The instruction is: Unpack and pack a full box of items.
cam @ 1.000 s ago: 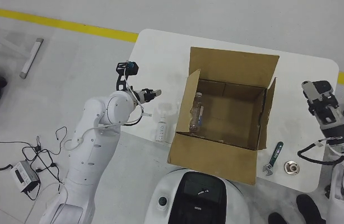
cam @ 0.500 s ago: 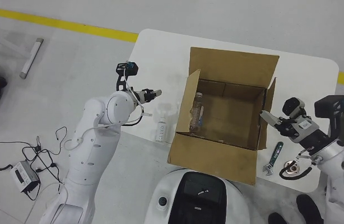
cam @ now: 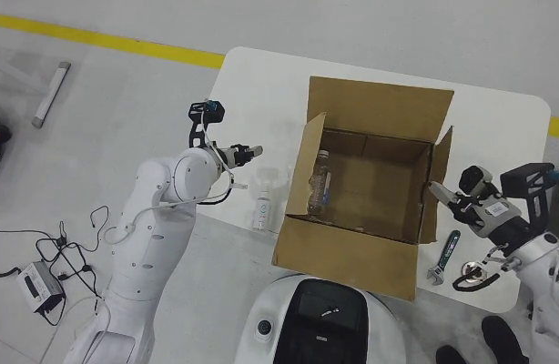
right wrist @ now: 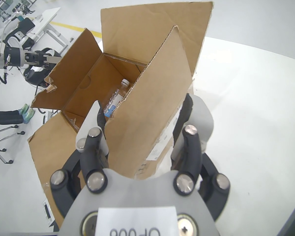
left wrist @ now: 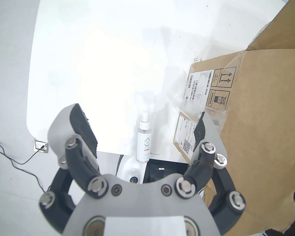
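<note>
Brown box, clear bottle inside, left pincer spread empty, right pincer spread astride flap.

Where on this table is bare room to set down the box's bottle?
Free: table left of the box, beyond the spray bottle; also the far-right corner. Crowded: beside the wrench, where the right gripper straddles the box flap.

Spread right hand straddles the box flap, inner finger pushing it outward; bottle lies inside.

Top camera straight down over table; wrist cameras close (from opposite sides), both toward the box.
</note>
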`<state>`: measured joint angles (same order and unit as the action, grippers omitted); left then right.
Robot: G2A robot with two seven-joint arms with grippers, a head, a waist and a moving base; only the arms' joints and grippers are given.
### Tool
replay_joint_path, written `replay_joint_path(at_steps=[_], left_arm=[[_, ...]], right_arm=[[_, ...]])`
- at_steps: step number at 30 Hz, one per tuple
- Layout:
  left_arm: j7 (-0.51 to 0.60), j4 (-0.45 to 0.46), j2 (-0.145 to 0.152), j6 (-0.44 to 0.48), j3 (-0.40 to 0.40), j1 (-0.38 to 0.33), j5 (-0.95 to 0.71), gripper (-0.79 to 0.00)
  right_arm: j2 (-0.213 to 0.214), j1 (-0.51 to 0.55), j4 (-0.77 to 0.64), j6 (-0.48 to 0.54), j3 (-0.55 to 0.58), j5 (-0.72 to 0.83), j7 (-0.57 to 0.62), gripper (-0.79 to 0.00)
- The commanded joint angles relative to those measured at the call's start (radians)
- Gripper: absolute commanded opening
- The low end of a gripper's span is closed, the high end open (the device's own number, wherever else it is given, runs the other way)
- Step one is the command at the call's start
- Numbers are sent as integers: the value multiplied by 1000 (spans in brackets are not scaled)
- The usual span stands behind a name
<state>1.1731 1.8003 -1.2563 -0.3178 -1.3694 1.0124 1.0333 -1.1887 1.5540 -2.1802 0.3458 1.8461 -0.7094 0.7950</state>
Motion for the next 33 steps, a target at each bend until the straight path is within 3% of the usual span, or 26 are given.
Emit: replay_joint_path(at_steps=[1,12,13,16,17,21,23,30,32,33], left_arm=[[0,0,0,0,0,0,0,0],[0,0,0,0,0,0,0,0],[0,0,0,0,0,0,0,0],[0,0,0,0,0,0,0,0],[0,0,0,0,0,0,0,0],[0,0,0,0,0,0,0,0],[0,0,0,0,0,0,0,0],[0,0,0,0,0,0,0,0],[0,0,0,0,0,0,0,0],[0,0,0,0,0,0,0,0]], right_arm=[[2,11,-1,-5,18,2,-3,-785],[10,65,19,-54,75,36,-34,-785],[11,69,21,-57,78,38,-35,-748],[12,79,29,-76,84,54,-48,-443],[13,81,30,-81,85,60,-50,-379],[14,89,38,-99,86,85,-61,-366],[15,93,43,-106,85,98,-65,-419],[15,110,54,-145,69,189,-78,-443],[16,112,56,-151,69,192,-78,-554],[16,114,61,-158,67,202,-81,-742]])
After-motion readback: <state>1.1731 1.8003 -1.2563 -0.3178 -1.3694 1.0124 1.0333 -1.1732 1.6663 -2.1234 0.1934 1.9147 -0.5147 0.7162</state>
